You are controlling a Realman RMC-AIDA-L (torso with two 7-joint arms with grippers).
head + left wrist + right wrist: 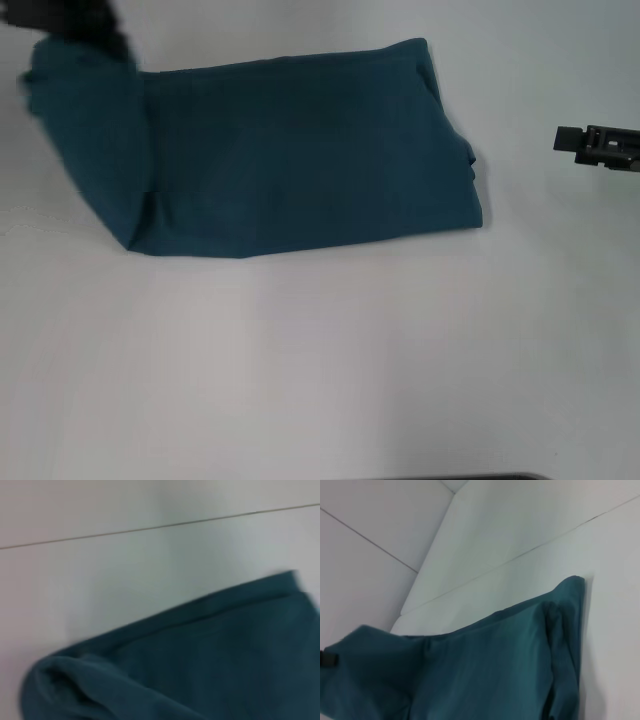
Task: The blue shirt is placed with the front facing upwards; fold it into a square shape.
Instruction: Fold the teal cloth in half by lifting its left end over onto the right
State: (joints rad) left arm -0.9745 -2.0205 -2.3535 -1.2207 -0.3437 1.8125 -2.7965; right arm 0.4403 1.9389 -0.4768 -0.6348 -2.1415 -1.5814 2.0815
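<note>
- One blue shirt (300, 150) lies on the white surface (320, 360), already folded into a long band running left to right in the far half of the head view; no chest lettering shows, so the front seems to be tucked inside.
- Its left end is lifted and curled over toward the middle, which suggests the step in hand is folding that end across to shorten the band toward a square.
- Its right end lies flat, with stacked layers showing at the edge; the right wrist view shows the same edge pressed to the surface.
- The left gripper (85, 28) is at the far left corner, right at the raised end of the cloth and apparently carrying it. Its jaws are closed on the fabric.
- The right gripper (598, 146) hangs clear of the shirt, off to its right, touching nothing. The gap between its jaws cannot be told.
</note>
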